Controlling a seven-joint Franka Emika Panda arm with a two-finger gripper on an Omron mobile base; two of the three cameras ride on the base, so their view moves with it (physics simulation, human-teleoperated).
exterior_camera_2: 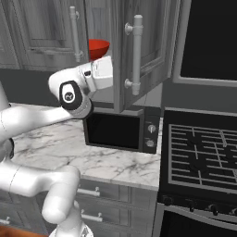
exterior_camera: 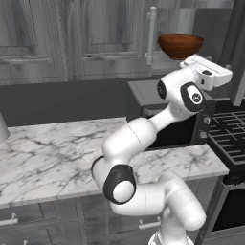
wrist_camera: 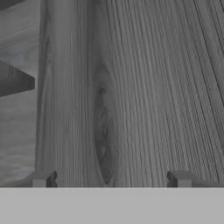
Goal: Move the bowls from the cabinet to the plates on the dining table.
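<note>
Arm up at the cabinet (exterior_camera_2: 143, 51), hand just under the open shelf, above the microwave (exterior_camera_2: 121, 129). Gripper (wrist_camera: 111, 177) spread wide, nothing between the fingers (wrist_camera: 41, 178); hand view is close-up grey wood grain, prob. a cabinet panel, hard to say which. Brown bowl (exterior_camera: 181, 45) sits upright on the shelf, just above the hand, not touching afaict. Same bowl (exterior_camera_2: 99, 47) looks red in the right view, partly hidden behind a door edge. Stove (exterior_camera_2: 203, 157) to the right of the marble counter (exterior_camera: 52, 158).
</note>
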